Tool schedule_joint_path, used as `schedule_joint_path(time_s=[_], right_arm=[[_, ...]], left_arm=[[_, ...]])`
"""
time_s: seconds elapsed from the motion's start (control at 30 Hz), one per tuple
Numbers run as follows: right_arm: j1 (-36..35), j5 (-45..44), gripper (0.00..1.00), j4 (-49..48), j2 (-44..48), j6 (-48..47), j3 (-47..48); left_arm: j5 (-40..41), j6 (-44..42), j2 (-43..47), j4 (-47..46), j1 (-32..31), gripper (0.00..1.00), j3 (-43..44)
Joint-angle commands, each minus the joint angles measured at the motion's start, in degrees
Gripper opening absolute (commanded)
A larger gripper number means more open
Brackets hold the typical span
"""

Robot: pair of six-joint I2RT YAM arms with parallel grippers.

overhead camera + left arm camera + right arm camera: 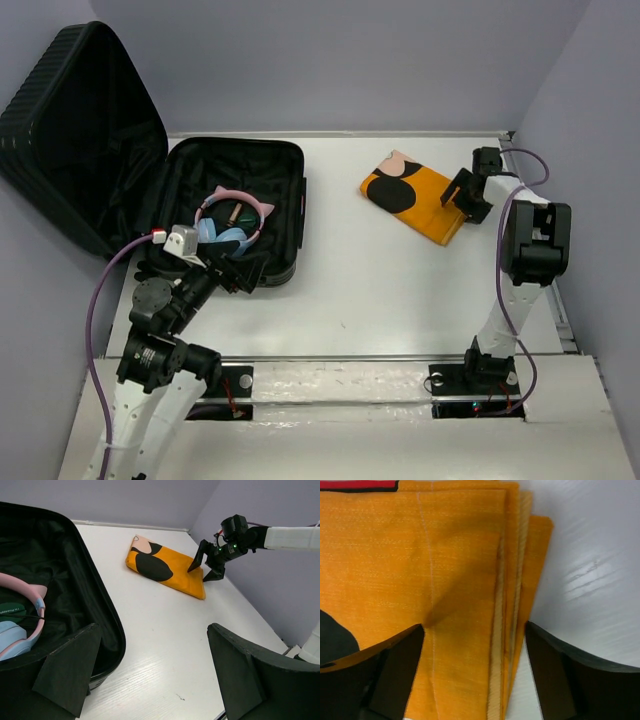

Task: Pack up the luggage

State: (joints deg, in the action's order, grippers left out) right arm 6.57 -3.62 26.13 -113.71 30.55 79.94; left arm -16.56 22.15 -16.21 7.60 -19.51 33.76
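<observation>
Top view high overhead on whole table [400,290], left wrist raised, facing across toward orange cloth [182,577], right wrist close above same cloth.

A folded orange cloth [413,196] lies flat on the white counter [380,290] toward the far right. It has black blotches and a pale pink patch at its far corner. Up close, its stacked folded edges show along one side. Well apart to the left are pink cat-ear headphones [35,597] with a pale blue ear cup [9,637], and beside them a dark green labelled item [11,611].
</observation>
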Motion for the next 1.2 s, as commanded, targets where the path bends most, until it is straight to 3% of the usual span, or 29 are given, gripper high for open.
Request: schedule_joint_path(time_s=[0.0, 0.03, 0.07, 0.17, 0.33, 0.6, 0.7, 0.73, 0.83, 0.9, 1.0, 1.17], right_arm=[[0.11, 4.74, 0.75, 2.52, -4.76, -2.41, 3.55], [0.11, 6.5, 0.68, 2.7, -5.37, -3.03, 3.64], [-0.58, 6.52, 0.38, 3.39, -5.99, -4.08, 3.56], [-1.21, 7.57, 0.07, 3.66, -6.44, -6.01, 1.89], [-3.31, 6.96, 0.07, -0.46, 1.54, -6.46, -10.48], [-6.39, 5.38, 0.07, -5.83, 34.47, -5.67, -35.27], [-6.91, 5.81, 0.07, -5.74, 42.84, -5.85, -41.17], [-6.92, 8.86, 0.07, -5.91, 48.7, -5.5, -41.96], [-6.92, 10.3, 0.07, -6.53, 58.65, -3.82, -44.17], [-6.92, 10.21, 0.07, -6.18, 60.62, -4.61, -43.56], [-6.92, 10.38, 0.07, -6.09, 59.31, -5.93, -42.77], [-6.92, 12.14, 0.07, -8.28, 57.72, -6.2, -44.52]], left_arm=[[-2.07, 0.0, -1.46, -2.32, -0.27, 0.99, 0.52], [-2.16, -0.09, -1.72, -2.41, -0.27, 0.99, 0.43], [-2.6, -0.09, -2.42, -2.41, -0.27, 0.99, 0.52], [-3.3, -0.09, -3.83, -2.5, 0.08, 0.99, 0.61], [-5.76, -0.18, -6.81, -3.38, 1.4, 0.99, 0.52], [-12.35, 3.58, -17.62, -7.58, 1.41, 0.99, 1.22], [-9.58, 7.64, -23.4, -12.34, -4.38, 0.99, 3.41], [-6.94, 7.21, -24.91, -12.52, -10.4, 0.99, 6.03], [6.24, 5.45, -33.07, -11.99, -20.63, 0.99, 12.87], [13.35, 2.65, -42.96, -10.51, -27.65, 0.99, 17.81], [17.24, -0.69, -58.34, -5.95, -30.85, 0.99, 28.7], [18.84, -6.93, -80.96, 3.02, -30.94, 0.99, 52.25]])
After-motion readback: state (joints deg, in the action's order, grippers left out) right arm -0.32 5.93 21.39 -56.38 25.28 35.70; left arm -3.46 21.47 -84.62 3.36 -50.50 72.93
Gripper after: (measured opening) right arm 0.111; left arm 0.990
